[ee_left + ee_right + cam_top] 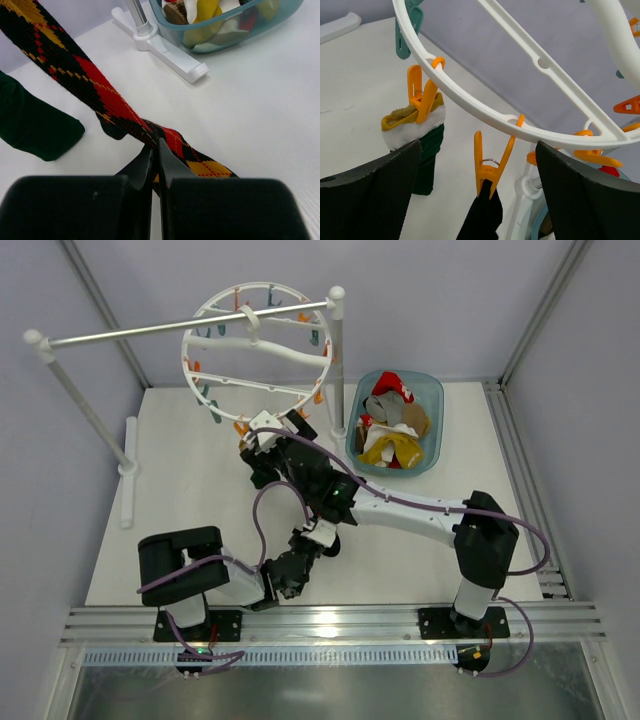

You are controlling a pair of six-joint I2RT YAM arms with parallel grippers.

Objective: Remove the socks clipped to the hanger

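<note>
Two socks are seen pinned to the hanger (470, 107) in the right wrist view. A dark sock (480, 217) is held by an orange clip (487, 165) that is hung midway between the widely spread jaws of the right gripper (479, 150), level with their tips and touched by neither. Just outside the jaw on the left of that view, a dark green sock (415, 132) with a white and yellow cuff is pinched by a second orange clip (422, 95). The hanger's white rim is carried across above both jaws.

The left gripper (155, 147) is clamped shut on the argyle sock (100, 95), which is nipped right at the fingertips (144, 162). From the jaws the sock is stretched taut up and away to the left, and a short red-and-yellow end sticks out free in the air just right of them. Ahead of these jaws and to the right, a teal bin (235, 37) heaped with loose socks (200, 25) is set just beside the foot of the rail stand (170, 52)
</note>
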